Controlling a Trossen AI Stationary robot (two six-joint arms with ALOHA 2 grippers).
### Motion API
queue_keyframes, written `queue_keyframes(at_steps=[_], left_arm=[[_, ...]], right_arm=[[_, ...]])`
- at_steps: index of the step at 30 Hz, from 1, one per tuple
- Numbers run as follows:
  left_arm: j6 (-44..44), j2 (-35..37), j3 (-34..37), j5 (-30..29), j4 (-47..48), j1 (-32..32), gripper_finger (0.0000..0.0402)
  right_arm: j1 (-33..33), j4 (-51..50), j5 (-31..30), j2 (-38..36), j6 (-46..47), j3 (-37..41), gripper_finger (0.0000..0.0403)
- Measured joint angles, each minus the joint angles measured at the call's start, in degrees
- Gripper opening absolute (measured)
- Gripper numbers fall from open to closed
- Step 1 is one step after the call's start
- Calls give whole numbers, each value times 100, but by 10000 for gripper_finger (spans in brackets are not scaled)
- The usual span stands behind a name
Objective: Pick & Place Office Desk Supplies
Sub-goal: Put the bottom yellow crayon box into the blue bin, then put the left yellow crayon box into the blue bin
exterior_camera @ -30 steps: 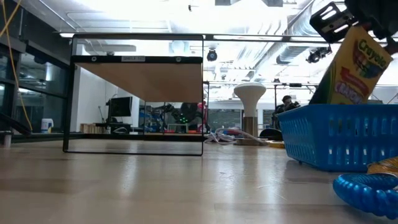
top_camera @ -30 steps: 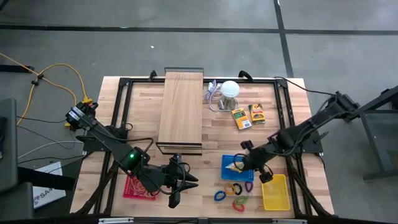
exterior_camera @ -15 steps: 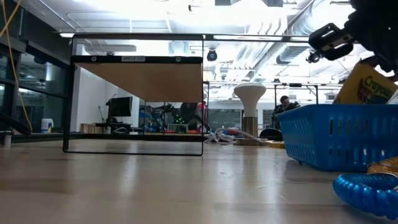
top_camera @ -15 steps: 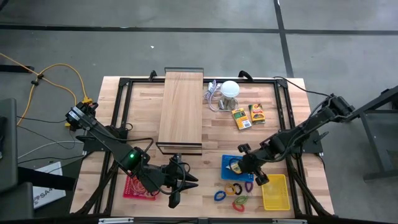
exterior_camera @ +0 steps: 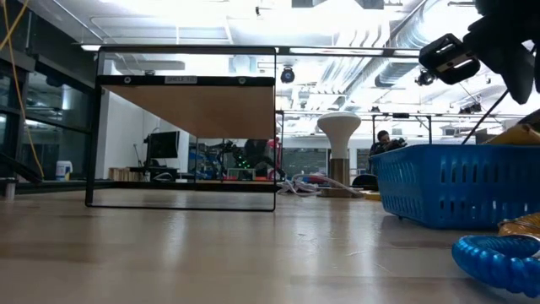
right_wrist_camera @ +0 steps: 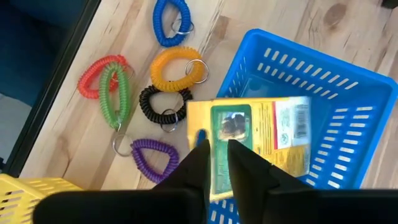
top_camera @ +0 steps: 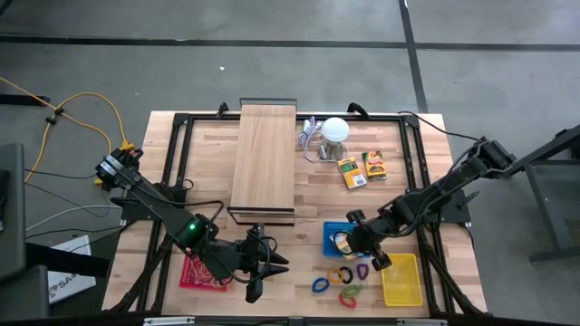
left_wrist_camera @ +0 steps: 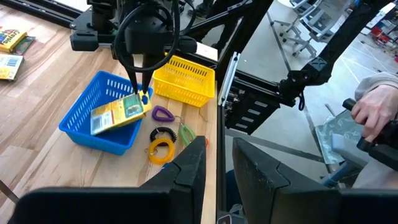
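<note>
Lying now in the blue basket — crayon pack, lower than before, right end effector parted just above it. Two more packs near the ball. Six coil loops beside the basket. Left end effector slightly parted, empty.

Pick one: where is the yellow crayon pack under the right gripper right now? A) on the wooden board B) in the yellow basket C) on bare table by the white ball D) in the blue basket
D: the crayon pack lies tilted inside the blue basket, with the right gripper just above it; the yellow basket beside it holds no pack.
</note>
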State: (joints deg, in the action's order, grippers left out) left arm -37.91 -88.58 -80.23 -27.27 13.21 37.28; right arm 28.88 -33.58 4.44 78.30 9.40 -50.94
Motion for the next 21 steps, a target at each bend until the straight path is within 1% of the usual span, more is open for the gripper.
queue_keyframes(at_steps=[6,21], left_arm=[[0,0,0,1,0,0,77],[0,0,0,0,0,0,77]], right_arm=[[0,-2,14,0,3,0,61],[0,214,16,0,-73,0,62]])
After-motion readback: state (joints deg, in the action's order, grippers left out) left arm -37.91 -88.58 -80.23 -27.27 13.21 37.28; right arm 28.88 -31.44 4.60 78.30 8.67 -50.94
